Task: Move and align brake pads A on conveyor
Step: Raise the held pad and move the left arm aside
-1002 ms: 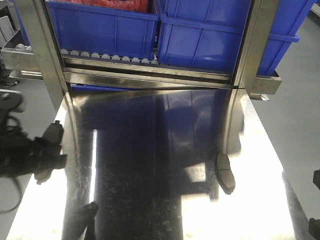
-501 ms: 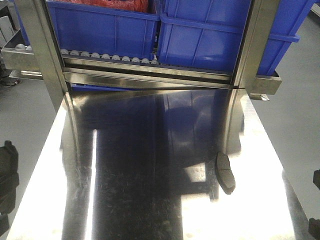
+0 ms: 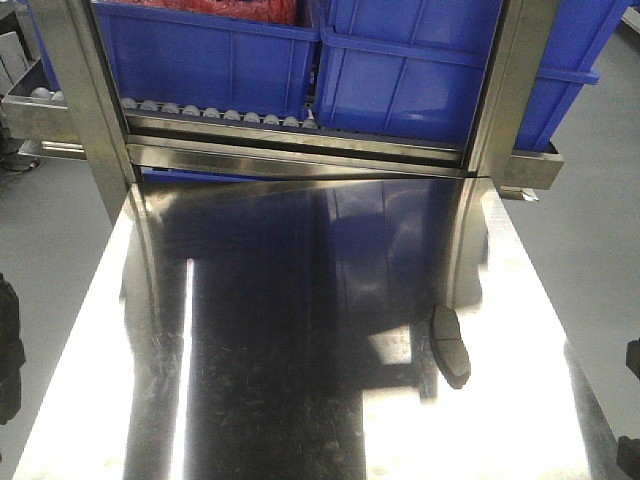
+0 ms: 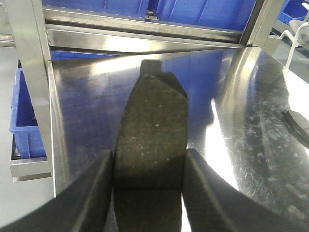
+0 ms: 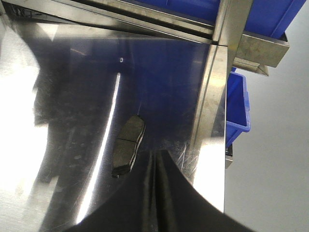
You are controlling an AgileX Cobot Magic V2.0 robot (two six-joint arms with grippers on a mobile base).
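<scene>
Pad [image 4: 152, 116] gripped by left end effector [image 4: 148, 166]

1. Left end effector [image 4: 149, 154]: two broad, smooth, matte black fingers [image 4: 91, 193], flaring wider toward 6 o'clock.
2. Right end effector [image 5: 155, 157]: matte black, tapering toward 12 o'clock, with a thin straight seam down its middle.
3. Front view, 8 o'clock edge: lumpy black arm part [image 3: 8, 350].

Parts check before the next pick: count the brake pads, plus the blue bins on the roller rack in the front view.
Brake pads: 2 (held pad in the left gripper; loose pad lying on the steel tabletop)
Blue bins on the roller rack: 2 (left bin, right bin)
Total: 4
</scene>
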